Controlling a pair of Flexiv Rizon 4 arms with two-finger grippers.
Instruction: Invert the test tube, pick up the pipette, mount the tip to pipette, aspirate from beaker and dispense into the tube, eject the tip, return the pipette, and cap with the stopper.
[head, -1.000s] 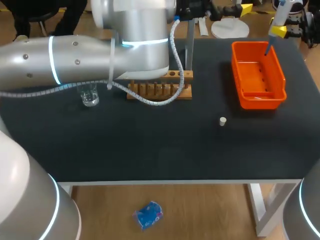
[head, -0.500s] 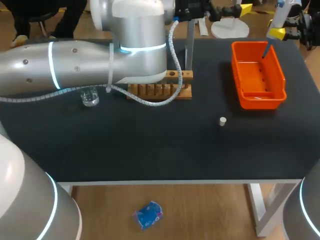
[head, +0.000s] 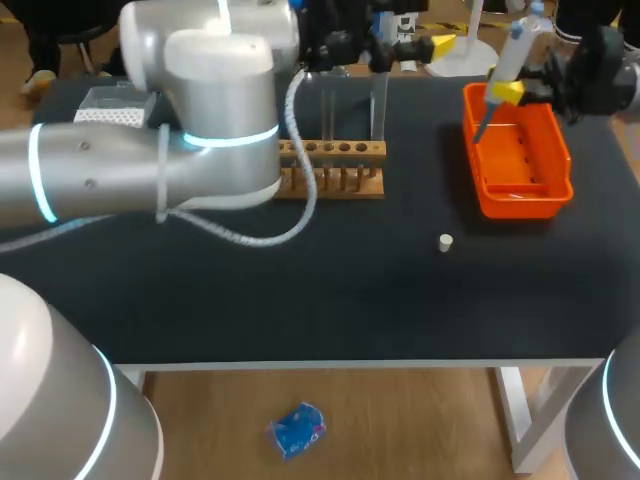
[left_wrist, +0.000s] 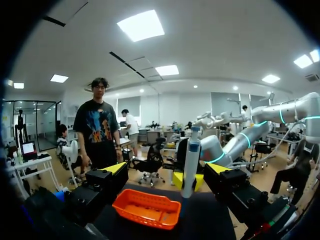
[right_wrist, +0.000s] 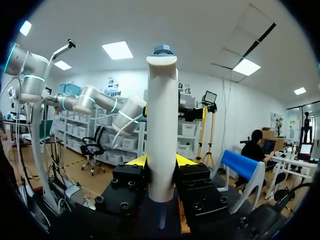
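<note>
My right gripper (head: 512, 92) is shut on the white pipette (head: 512, 55) with a blue top, held tilted with its thin tip over the orange bin (head: 553, 150). In the right wrist view the pipette (right_wrist: 162, 135) stands upright between the yellow-tipped fingers of the right gripper (right_wrist: 162, 162). My left gripper (head: 432, 46) hangs open and empty above the table's far edge, behind the wooden rack (head: 330, 172). In the left wrist view the left gripper (left_wrist: 167, 170) faces the pipette (left_wrist: 190, 165) and the orange bin (left_wrist: 147, 209). A test tube (head: 379, 100) stands in the rack. The white stopper (head: 446, 241) lies on the mat.
A white tip box (head: 108, 106) sits at the far left, partly behind my left arm (head: 150, 180), which spans the left half of the table. The beaker is hidden by that arm. Bare black mat (head: 330, 290) fills the near half.
My left arm swung its elbow to the left, uncovering the rack and hiding the beaker. The right gripper carried the pipette leftward, tilting it over the orange bin.
</note>
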